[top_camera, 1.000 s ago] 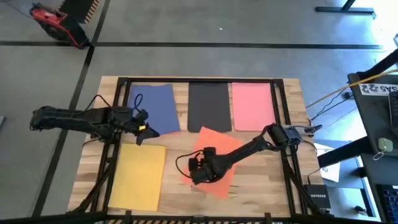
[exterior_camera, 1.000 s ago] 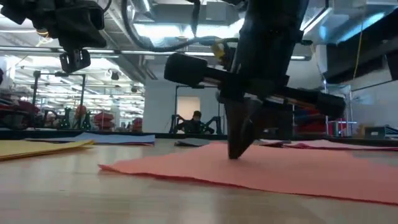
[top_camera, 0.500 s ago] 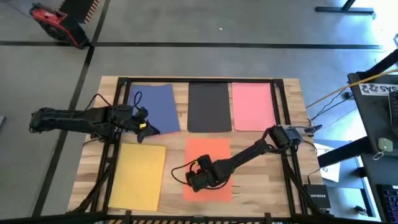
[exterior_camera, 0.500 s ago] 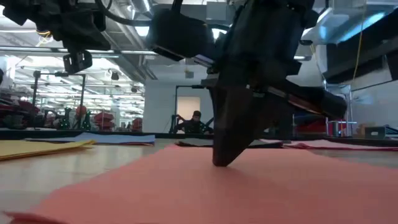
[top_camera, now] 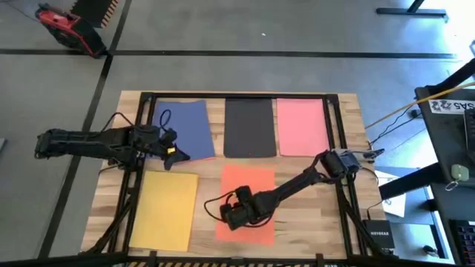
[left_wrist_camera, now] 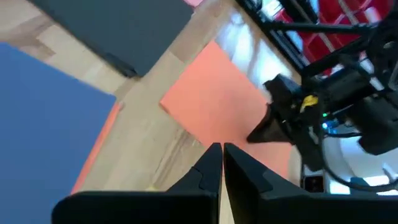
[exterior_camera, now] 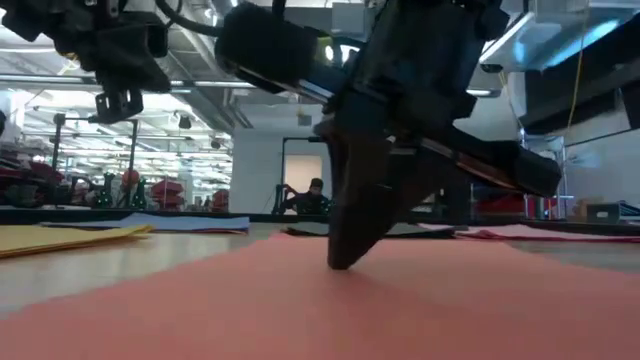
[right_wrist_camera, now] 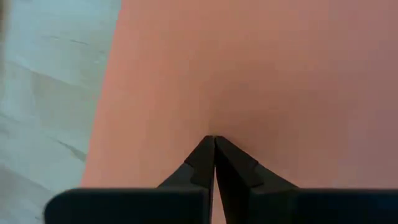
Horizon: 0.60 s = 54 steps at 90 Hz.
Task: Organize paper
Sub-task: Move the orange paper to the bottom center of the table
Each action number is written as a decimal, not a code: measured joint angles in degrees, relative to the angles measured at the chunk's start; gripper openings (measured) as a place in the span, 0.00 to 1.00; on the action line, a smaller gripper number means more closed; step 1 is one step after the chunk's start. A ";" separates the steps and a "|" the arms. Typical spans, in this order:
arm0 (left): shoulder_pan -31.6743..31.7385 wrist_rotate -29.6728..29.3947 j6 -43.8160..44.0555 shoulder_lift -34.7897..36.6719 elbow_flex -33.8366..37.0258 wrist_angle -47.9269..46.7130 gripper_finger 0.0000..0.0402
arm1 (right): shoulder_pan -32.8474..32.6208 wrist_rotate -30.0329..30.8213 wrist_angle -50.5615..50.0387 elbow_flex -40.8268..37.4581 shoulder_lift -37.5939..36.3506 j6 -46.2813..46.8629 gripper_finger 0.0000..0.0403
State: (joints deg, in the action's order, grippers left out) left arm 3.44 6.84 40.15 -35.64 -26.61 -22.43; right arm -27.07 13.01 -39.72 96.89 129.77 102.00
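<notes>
Five sheets of paper lie flat on the wooden table: blue (top_camera: 182, 130), black (top_camera: 249, 127) and pink (top_camera: 300, 126) in a far row, yellow (top_camera: 165, 210) and orange (top_camera: 249, 194) in a near row. My right gripper (top_camera: 231, 216) is shut, with its tips down on the orange sheet (right_wrist_camera: 249, 74) near that sheet's near left corner. My left gripper (top_camera: 178, 154) is shut and hangs in the air (exterior_camera: 118, 105) by the blue sheet's near right corner, touching nothing. My right gripper presses its shut fingertips (exterior_camera: 340, 262) down on the orange sheet's top face (right_wrist_camera: 214, 124), close to the sheet's left edge and in its near half. The fingers come from above, slanting down. The sheet lies flat on the table under them.
A black frame (top_camera: 237, 95) runs around the table's far edge and sides. Bare wood (top_camera: 308, 211) shows to the right of the orange sheet and between the two rows. My left arm's cable (top_camera: 162, 119) loops in the air above the blue sheet. The room beyond holds shelves and a seated person (exterior_camera: 315, 195).
My right gripper has moved toward the table's near left with its shut tips on the orange sheet. The sheet has turned from lying slantwise to lying square with the table, and has slid a little toward the near edge, staying flat.
</notes>
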 joint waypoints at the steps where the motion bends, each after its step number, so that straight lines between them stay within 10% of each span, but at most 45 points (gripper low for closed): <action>1: 0.00 0.01 -0.08 0.00 0.00 -0.17 0.00 | 0.00 0.17 -0.05 0.13 0.03 0.01 0.00; 54: 0.00 0.25 -2.83 -0.02 0.00 -1.12 0.00 | -0.26 -0.08 -1.70 1.30 0.03 -11.73 0.00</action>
State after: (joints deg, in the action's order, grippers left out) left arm 3.44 7.09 37.32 -35.66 -26.61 -23.55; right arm -27.33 12.93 -41.43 98.19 129.80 90.26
